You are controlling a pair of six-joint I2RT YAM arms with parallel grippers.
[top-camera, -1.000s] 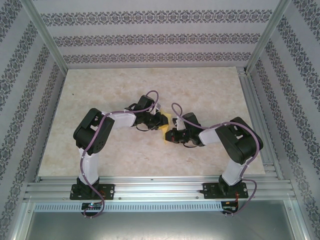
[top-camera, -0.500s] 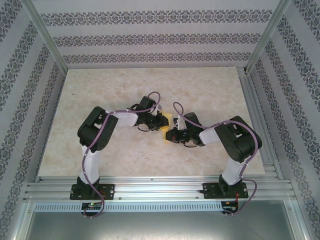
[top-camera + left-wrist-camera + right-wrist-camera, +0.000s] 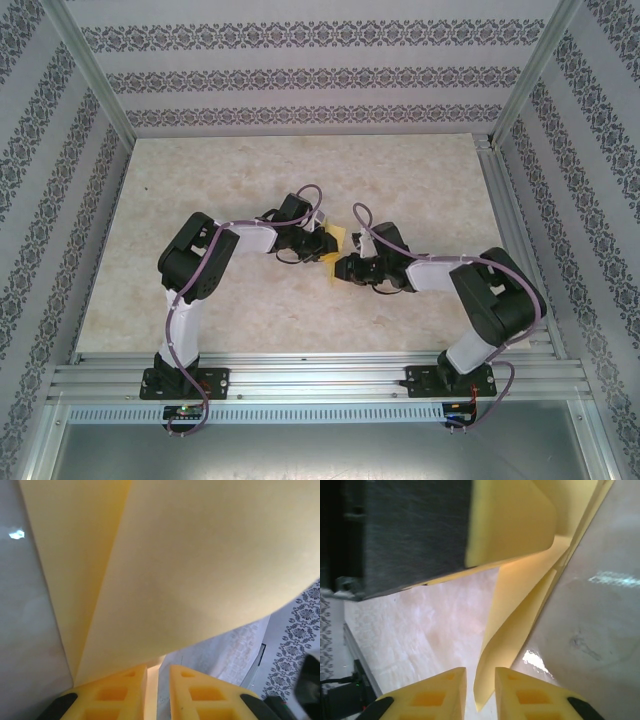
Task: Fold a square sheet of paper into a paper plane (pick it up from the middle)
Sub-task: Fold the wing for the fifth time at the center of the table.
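Item: square sheet of paper [image 3: 200, 570], pale yellow, part-folded along a long crease, resting on the tabletop [image 3: 420, 180] at mid-table between the two arms. Left tool [image 3: 158, 680]: yellow fingers slightly parted, at the sheet's lower edge. Right tool [image 3: 480, 682]: fingers slightly parted, the sheet's corner loose in the gap. In the top view the tools are nearly tip to tip.

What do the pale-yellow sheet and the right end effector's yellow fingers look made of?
Thin pale-yellow sheet of paper: paper, matte; it curves smoothly and holds a sharp crease. Right end effector's blocky yellow fingers: probably moulded or printed plastic, matte, with recessed square pockets; exact kind unclear.
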